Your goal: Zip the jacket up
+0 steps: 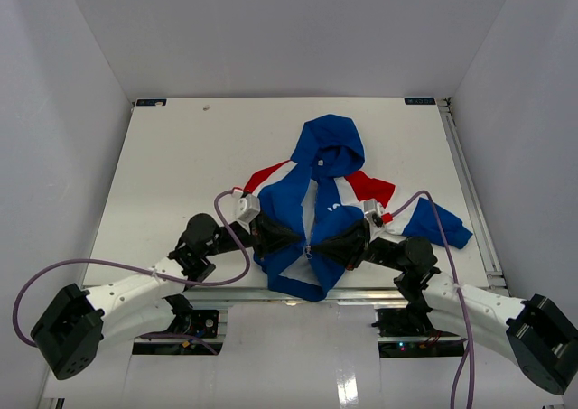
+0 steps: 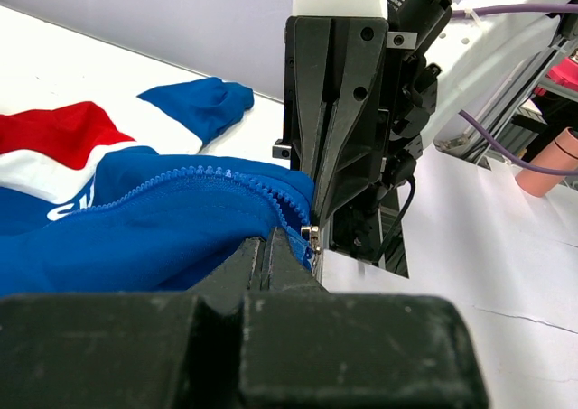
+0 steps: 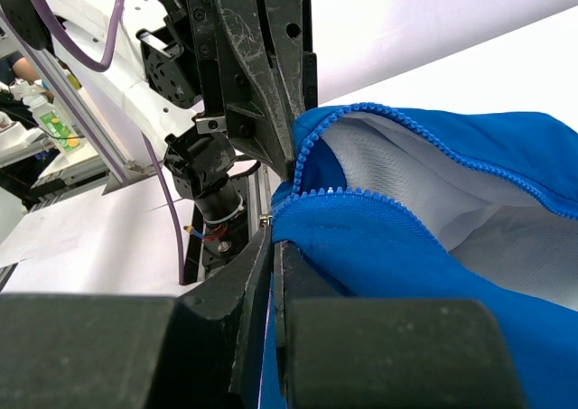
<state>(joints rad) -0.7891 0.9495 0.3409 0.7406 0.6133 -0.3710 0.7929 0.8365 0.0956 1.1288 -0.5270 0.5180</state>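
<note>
1. Lying across the middle of the worktop (image 1: 181,156), the jacket (image 1: 318,170) was found with its hood at the far side, its hem at the near edge and its front open.
2. The left pincer (image 1: 291,239) was seen closed on blue fabric at the bottom of one zip edge. The right pincer (image 1: 336,244) was closed likewise on the opposite edge, the two tips almost meeting.
3. The zip teeth (image 3: 348,190) were shown unjoined above the grips. A small metal part (image 2: 312,236), judged to be the slider or the pin, was seen just beside the left tips.
4. It was judged that the pin could miss the slider if the edges were brought together tilted, soft cloth being easily twisted.
5. A snag was thought possible if the white lining (image 3: 397,156) were drawn between the teeth.
6. The thin fabric could be pulled out of either grip, or the hem dragged off the near edge, if one arm were drawn back too hard.
</note>
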